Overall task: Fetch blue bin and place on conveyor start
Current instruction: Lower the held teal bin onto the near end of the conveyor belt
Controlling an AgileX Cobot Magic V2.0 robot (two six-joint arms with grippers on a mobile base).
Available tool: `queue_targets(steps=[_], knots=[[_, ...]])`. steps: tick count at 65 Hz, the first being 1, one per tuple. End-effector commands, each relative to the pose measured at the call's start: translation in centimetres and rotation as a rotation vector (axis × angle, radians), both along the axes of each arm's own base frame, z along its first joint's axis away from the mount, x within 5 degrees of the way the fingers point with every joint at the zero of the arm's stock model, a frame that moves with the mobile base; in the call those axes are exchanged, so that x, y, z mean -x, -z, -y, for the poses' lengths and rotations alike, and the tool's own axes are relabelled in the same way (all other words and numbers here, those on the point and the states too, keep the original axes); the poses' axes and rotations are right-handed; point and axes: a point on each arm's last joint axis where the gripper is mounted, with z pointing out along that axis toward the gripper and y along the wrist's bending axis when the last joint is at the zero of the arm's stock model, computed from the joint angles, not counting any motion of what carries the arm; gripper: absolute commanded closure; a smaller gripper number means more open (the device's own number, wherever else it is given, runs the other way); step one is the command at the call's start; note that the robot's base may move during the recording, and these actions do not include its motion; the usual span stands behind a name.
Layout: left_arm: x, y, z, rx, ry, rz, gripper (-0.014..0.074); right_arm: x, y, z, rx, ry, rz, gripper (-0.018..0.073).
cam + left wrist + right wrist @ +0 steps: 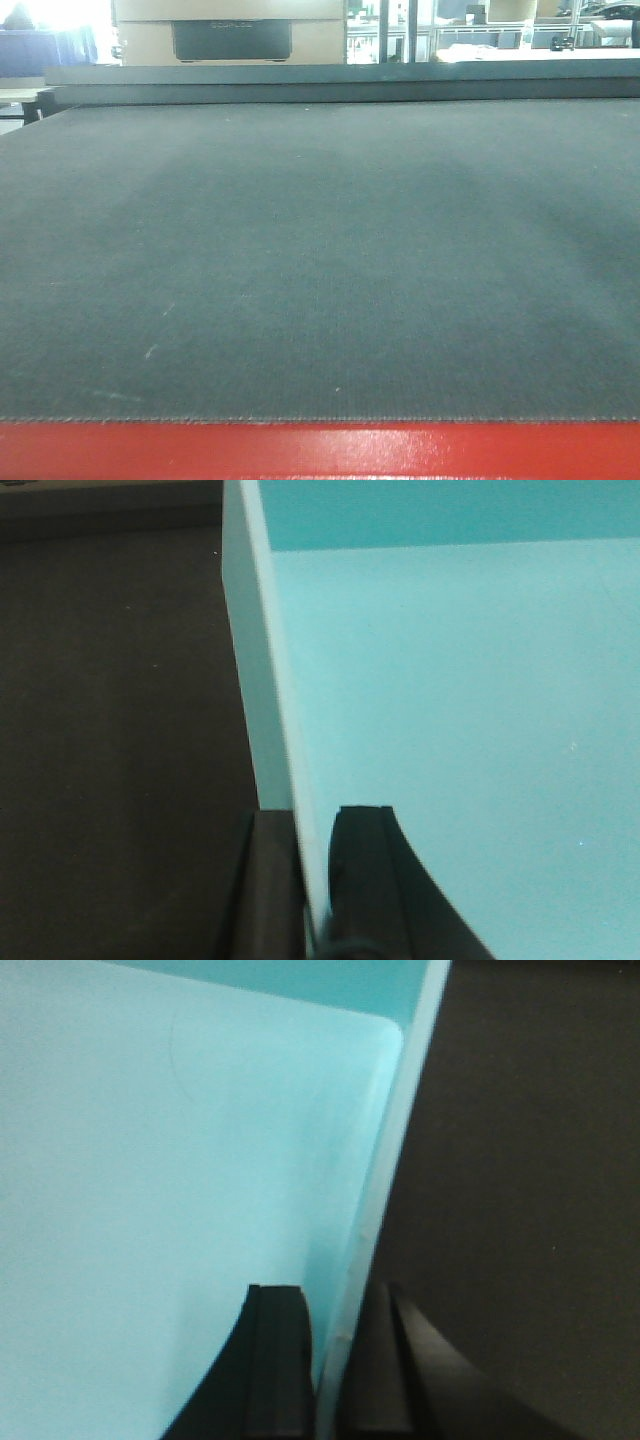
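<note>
Across the front view:

1. Conveyor start [320, 260]. Wide, flat belt of dark grey cloth with a fine woven texture and a few pale flecks. It fills most of the view.
2. Blue bin [450, 730]. Light turquoise plastic, smooth and matte, with a flat floor, straight thin walls and a rounded inner corner. It shows in the two wrist views only, held by opposite side walls above a dark woven surface. Whether its base touches that surface cannot be told.
3. Red edge strip [320, 452]. Glossy, hard and straight, it runs along the belt's near edge.
4. Ledge [340, 82]. A dark, flat-topped step at the belt's far end.
5. Cardboard box [230, 30]. Tan, with a dark rectangular panel, it stands beyond the ledge.
6. Left gripper [312, 822]. Black, curved fingers [365, 880] are clamped on the bin's left wall, one inside and one outside.
7. Right gripper [335, 1302]. Of the same black, ribbed make, it is clamped on the bin's right wall, one finger on each face.
</note>
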Motion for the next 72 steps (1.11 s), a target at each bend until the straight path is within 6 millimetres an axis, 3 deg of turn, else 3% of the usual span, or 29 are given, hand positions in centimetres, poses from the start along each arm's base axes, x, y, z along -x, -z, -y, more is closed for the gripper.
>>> queue_targets(steps=[1, 72], knots=[[0.6, -1.23, 0.24, 0.053, 0.03, 0.068, 0.0708, 0.37, -0.88, -0.15, -0.006, -0.022, 0.057, 0.0711], [0.59, -1.25, 0.24, 0.054, 0.03, 0.07, 0.0708, 0.35, -0.93, -0.15, -0.007, -0.021, 0.063, 0.0711]])
